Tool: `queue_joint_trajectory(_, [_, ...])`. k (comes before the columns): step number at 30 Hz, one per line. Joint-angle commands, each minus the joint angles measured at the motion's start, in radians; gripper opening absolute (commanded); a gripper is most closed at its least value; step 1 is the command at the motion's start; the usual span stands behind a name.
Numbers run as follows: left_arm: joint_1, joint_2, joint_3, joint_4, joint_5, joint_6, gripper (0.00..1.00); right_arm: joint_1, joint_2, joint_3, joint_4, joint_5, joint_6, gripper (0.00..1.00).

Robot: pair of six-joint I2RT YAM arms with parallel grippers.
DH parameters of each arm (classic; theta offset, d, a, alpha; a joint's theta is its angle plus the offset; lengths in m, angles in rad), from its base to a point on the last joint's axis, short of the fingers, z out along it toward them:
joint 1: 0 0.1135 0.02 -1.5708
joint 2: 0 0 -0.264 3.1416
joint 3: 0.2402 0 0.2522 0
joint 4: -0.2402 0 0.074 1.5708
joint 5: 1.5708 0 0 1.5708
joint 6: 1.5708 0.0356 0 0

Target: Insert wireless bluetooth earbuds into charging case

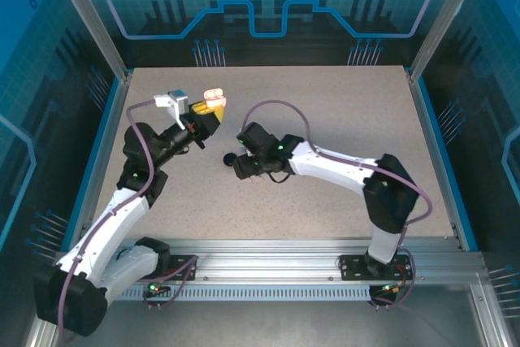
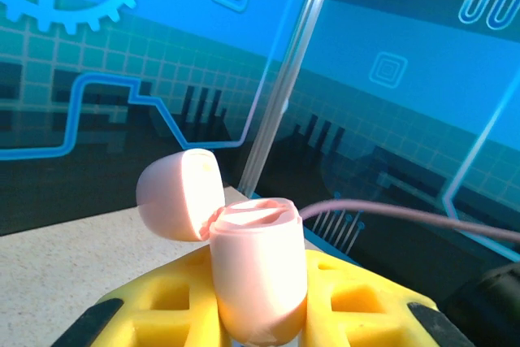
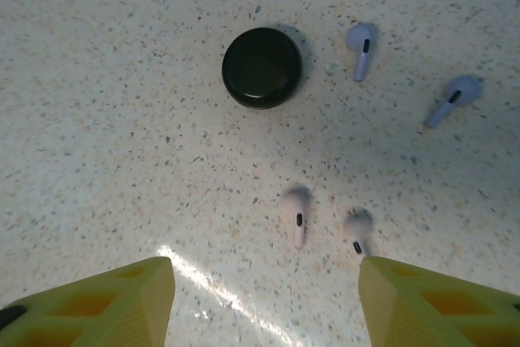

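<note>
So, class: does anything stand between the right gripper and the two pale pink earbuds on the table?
Nothing visible does. The open right gripper hangs over bare table, with the pale pink earbuds lying just ahead of its fingertips. The black case and lavender earbuds lie farther off, not in the path.

L wrist cam: pink case [image 2: 260, 266] lower end buried betw left gripper's fingers [image 2: 158, 302] and cut by frame bottom; fingers cropped there too. Open cavity washed out by glare, can't tell if a bud's seated. R wrist cam: right gripper [image 3: 264, 298] fingers cropped at frame bottom, tips only. Two pale earbuds [image 3: 294, 217] just ahead, colour too washed to call. Black case [image 3: 262, 67] contents hidden. Top cam: right jaws hidden under own wrist; black case a mere speck, well off every surface [image 1: 325, 103] edge.
</note>
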Motion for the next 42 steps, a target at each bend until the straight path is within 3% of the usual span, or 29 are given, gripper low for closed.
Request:
queue_joint_trajectory(1, [-0.001,-0.032,-0.007,-0.001,-0.078,0.03,0.0,0.02,0.101,0.094,-0.117,0.059,0.006,0.59])
queue_joint_trajectory(14, [0.0,-0.051,0.003,-0.047,-0.105,0.066,0.0,0.03,0.313,0.263,-0.225,0.079,-0.014,0.45])
queue_joint_trajectory(42, [-0.001,-0.056,-0.004,-0.052,-0.093,0.067,0.0,0.035,0.414,0.32,-0.25,0.071,-0.035,0.38])
